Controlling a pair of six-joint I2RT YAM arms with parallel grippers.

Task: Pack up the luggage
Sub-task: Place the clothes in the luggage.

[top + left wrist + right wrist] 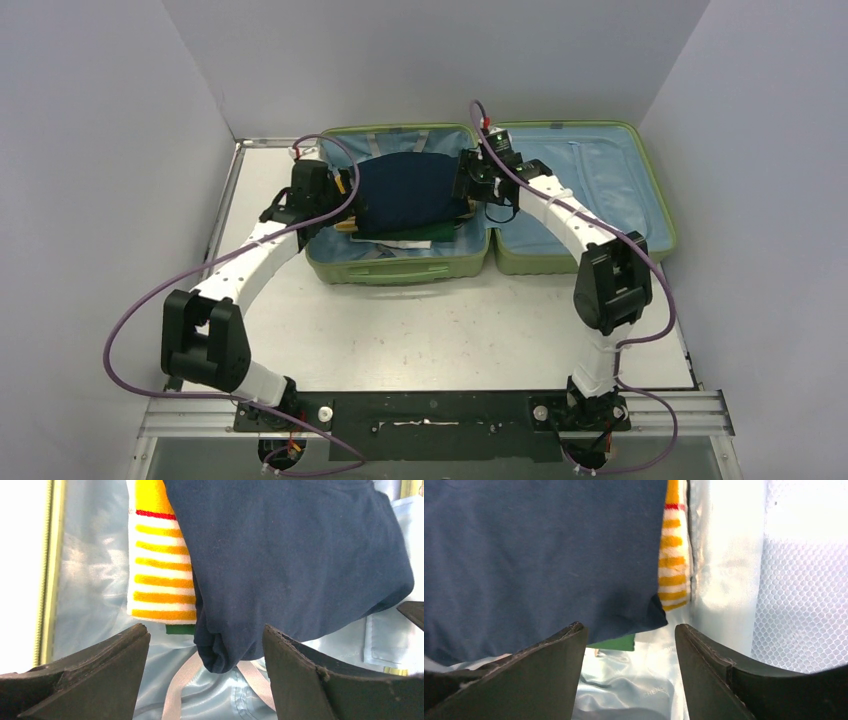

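Observation:
The luggage [420,268], a light-green suitcase, lies open at the back of the table. Its left half holds a folded navy garment [410,190] on top of a yellow-and-white striped cloth [160,570] and a flat green item [420,237]. My left gripper [345,188] hovers at the garment's left end and stands open [206,635]. A folded corner of the garment [290,555] lies between its fingers, untouched. My right gripper [466,186] is at the garment's right end, open [630,630], with the garment and the green item below it. The garment's edge [534,555] reaches nearly to its right finger.
The suitcase's right half [590,180] shows light-blue lining and a white mesh pocket [804,605]. Grey straps [175,690] lie on the lining under the left gripper. Grey walls close in the table [450,330] at the back and on both sides.

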